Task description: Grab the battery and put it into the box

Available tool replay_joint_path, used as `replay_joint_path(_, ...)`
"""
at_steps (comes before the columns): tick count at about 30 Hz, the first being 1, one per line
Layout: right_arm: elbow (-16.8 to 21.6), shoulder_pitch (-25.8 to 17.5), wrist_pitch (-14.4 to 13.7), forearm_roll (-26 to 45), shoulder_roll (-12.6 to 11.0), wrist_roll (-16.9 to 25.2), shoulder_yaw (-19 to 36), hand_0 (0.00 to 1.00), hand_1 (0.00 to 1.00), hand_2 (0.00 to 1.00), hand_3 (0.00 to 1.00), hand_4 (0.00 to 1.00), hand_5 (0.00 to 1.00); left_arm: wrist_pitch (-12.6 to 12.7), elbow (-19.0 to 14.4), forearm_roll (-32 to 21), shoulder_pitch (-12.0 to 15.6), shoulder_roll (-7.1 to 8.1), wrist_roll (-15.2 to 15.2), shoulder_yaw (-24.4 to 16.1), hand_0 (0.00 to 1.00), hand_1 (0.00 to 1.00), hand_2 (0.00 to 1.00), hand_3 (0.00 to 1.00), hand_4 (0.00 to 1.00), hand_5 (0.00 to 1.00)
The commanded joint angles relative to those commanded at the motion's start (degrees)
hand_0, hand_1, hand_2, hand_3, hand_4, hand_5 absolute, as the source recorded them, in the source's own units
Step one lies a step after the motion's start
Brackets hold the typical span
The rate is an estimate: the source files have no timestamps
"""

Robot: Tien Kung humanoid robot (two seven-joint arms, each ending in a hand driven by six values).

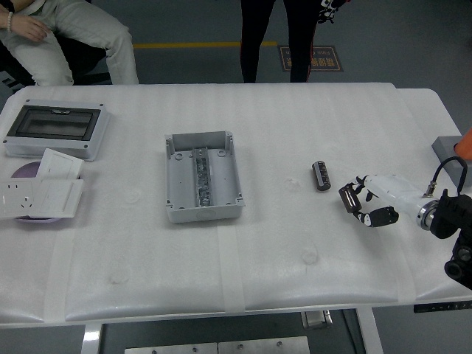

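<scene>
While fingers half-hide it, robot hand [363, 204] clasps battery [349, 198].

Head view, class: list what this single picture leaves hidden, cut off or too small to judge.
- Right hand: its fingers cover part of the held battery; how firm the grip is cannot be seen.
- Left hand: outside the head view.
- Second battery: too small to read any marking.
- Box: the parts in its centre strip are too small to identify.
- People at the table's far side: cut off by the top edge.
</scene>
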Motion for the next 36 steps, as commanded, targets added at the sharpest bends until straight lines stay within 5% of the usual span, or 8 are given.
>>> replay_joint_path(9,3.0,8.3,-0.4,-0.4,8.4,-1.0,-0.7,0.797,0.557,0.663,0.72,0.396,0.138,-0.1,0.0,0.4,0.4,-0.4,0.3,-0.4,0.408,0.619,0.53,0.528,0.838,0.366)
replay_joint_path(22,-2.9,11.9,-2.4,-1.5,24.9,-0.9,-3.3,0.792,0.556,0.664,0.723,0.467,0.2,-0.7,0.0,1.1,1.2,-0.92,1.1,-1.2,0.408,0.619,0.529,0.521,0.838,0.369)
replay_joint_path(31,-5.4,12.3,-4.4,0.0,29.4,-0.3,-6.5,0.794,0.555,0.67,0.727,0.52,0.241,-1.1,0.0,1.3,1.4,-1.12,1.3,-1.3,0.406,0.618,0.525,0.518,0.836,0.369)
replay_joint_path(32,-5.6,12.4,-4.6,0.2,29.6,0.0,-6.8,0.806,0.571,0.708,0.835,0.666,0.342,-1.2,0.0,1.2,1.4,-1.14,1.3,-1.2,0.405,0.617,0.513,0.511,0.843,0.369)
replay_joint_path(36,-6.5,12.5,-4.8,0.6,30.0,0.9,-7.1,0.806,0.571,0.708,0.835,0.666,0.342,-1.5,0.0,1.0,1.3,-1.2,1.2,-1.0,0.405,0.617,0.513,0.511,0.843,0.369)
